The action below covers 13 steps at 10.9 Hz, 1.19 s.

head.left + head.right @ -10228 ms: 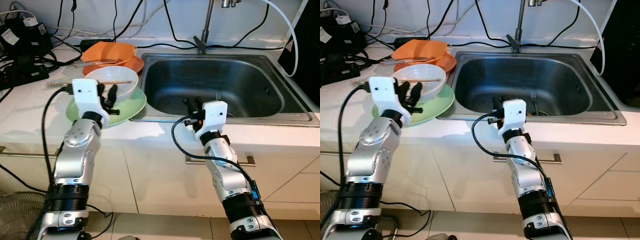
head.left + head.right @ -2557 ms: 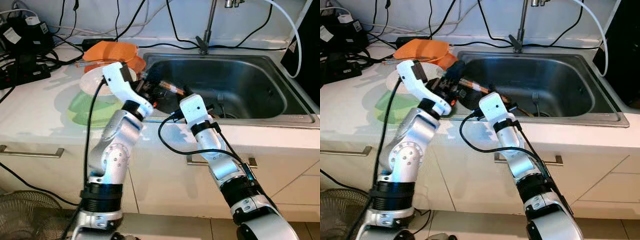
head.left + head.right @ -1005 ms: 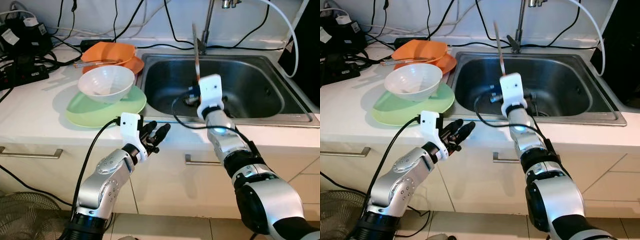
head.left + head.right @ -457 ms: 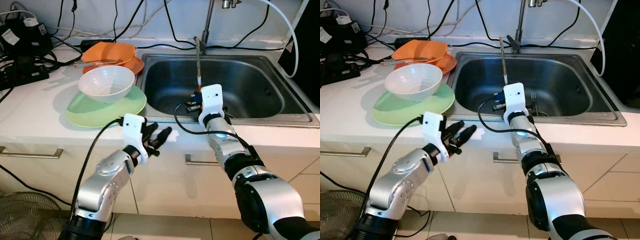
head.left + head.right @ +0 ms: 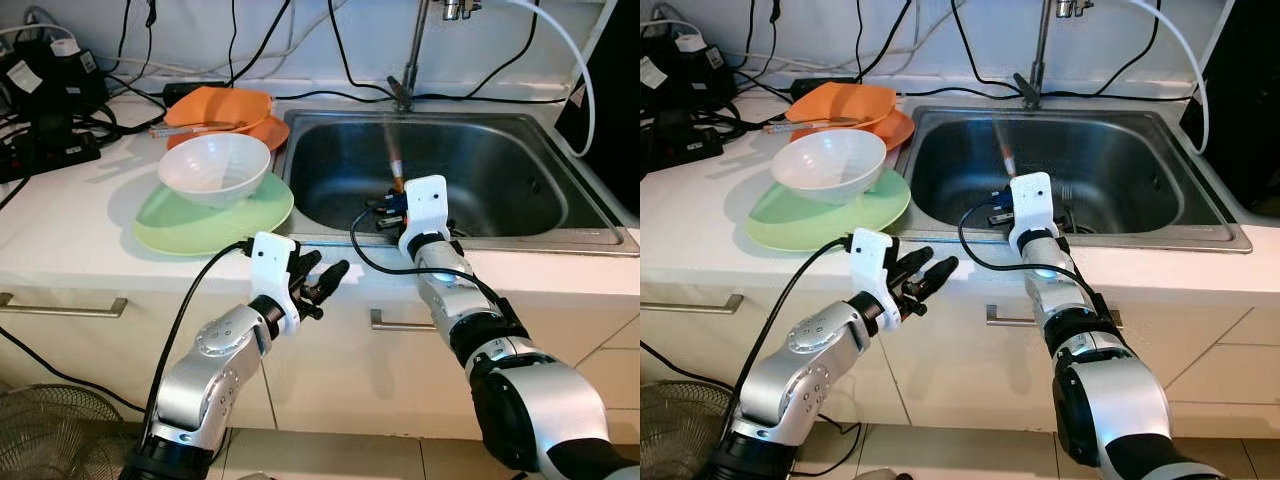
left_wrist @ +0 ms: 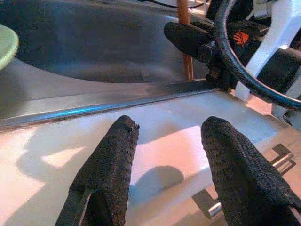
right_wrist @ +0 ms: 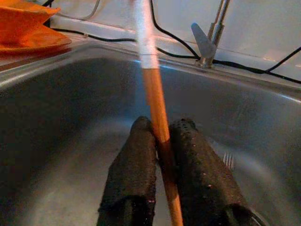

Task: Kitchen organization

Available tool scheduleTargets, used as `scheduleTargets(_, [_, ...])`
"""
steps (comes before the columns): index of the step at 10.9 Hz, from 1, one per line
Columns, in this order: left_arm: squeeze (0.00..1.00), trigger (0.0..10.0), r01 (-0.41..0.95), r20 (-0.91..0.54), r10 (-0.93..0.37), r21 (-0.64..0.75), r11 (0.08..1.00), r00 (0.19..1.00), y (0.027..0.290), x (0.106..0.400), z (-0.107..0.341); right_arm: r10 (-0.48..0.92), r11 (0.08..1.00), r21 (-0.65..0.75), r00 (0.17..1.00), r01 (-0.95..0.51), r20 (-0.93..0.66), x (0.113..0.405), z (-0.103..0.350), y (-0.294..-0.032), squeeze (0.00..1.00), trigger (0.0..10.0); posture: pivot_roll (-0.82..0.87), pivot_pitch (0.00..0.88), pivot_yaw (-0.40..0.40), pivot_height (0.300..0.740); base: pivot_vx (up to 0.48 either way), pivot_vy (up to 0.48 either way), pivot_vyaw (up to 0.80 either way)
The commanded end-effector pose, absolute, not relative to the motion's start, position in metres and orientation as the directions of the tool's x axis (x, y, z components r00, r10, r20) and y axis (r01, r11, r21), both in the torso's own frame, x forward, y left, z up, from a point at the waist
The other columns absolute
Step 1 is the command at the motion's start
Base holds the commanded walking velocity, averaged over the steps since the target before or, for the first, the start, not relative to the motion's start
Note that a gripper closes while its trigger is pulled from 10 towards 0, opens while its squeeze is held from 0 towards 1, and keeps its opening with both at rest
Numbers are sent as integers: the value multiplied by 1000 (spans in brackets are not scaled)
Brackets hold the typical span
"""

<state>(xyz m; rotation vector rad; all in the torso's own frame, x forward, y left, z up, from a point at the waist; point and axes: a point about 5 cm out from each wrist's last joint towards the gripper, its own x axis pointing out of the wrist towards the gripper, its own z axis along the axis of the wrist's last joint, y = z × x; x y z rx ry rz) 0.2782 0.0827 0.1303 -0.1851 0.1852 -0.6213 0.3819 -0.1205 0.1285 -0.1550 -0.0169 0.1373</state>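
left pincer [image 5: 322, 283] spread, hovering at the desk [image 5: 70, 220] front edge | right pincer [image 7: 162, 141] pinching chopstick [image 7: 155, 101], upright-tilted over the sink [image 5: 500, 140] | white bowl [image 5: 215, 166] on green plate [image 5: 170, 222] | orange dishes [image 5: 225, 110] behind

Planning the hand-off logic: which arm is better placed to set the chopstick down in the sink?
The right. The right gripper is already shut on the chopstick above the sink basin. The left gripper is open and holds nothing, out over the counter edge in front of the sink.
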Motion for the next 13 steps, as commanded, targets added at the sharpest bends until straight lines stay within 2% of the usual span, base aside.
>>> scheduleTargets(1, [0,10000,570,-130,-602,-217,792,787,81,277,130,121,983,-134,992,-126,-44,377,115,-123,0,10000,164,0,44,740,0,0,0])
scheduleTargets(2, [0,10000,571,-128,-602,-216,792,788,81,278,131,119,984,-129,992,-123,-39,377,116,-123,0,10000,165,0,43,740,0,0,0])
scheduleTargets(3, [0,10000,571,-124,-602,-215,793,789,81,279,131,129,984,-121,991,-132,-30,378,118,-122,769,10000,165,0,42,740,0,0,0])
scheduleTargets(4, [0,10000,570,-124,-601,-215,793,790,81,279,131,133,983,-126,991,-135,-28,378,119,-122,1000,10000,167,0,39,740,0,0,0])
scheduleTargets(5, [0,10000,569,-121,-600,-215,794,791,81,279,132,127,982,-138,992,-129,-28,378,119,-122,0,10000,169,0,36,740,0,0,0])
scheduleTargets(8, [0,10000,563,-111,-593,-215,798,798,80,280,133,108,983,-147,994,-107,2,381,126,-125,0,10000,162,0,32,740,0,0,0])
scheduleTargets(10, [0,10000,518,-41,-532,-170,838,846,83,289,141,91,991,-108,987,-77,129,382,143,-127,0,10000,146,0,31,740,0,0,0])
scheduleTargets(13, [0,10000,490,13,-491,-84,867,871,83,296,149,110,991,-108,956,-83,273,374,158,-122,0,10000,115,0,30,740,0,0,0])
